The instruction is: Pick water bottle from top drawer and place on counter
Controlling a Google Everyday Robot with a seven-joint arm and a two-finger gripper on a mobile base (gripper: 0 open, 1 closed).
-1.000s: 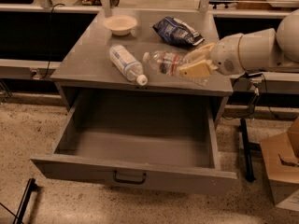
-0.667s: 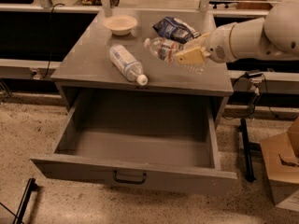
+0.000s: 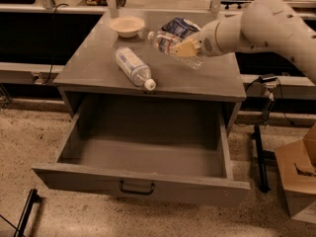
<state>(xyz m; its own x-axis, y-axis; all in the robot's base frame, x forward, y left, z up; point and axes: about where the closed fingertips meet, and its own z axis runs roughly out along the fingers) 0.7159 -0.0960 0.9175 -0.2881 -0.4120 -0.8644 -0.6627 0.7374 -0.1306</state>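
Note:
My gripper [image 3: 183,49] is opening around the water bottle [image 3: 165,42], a slim clear crinkly bottle with a white cap pointing left and a reddish label band. The bottle is nearly level, a little above the counter [image 3: 98,63], toward the back right. The top drawer [image 3: 143,186] is pulled fully open below, and its inside shows nothing in it. The dark bar handle [image 3: 137,187] sits at the middle of its front panel.
A fatter bottle with a white-and-blue label [image 3: 133,67] lies on the counter near its front edge. A small cream bowl [image 3: 127,25] sits at the back left. A dark blue bag [image 3: 178,26] lies at the back behind the water bottle. A cardboard box [image 3: 298,174] stands on the floor at right.
My gripper has carried the water bottle up and toward the back left over the counter. The lying bottle, bowl and drawer have not moved.

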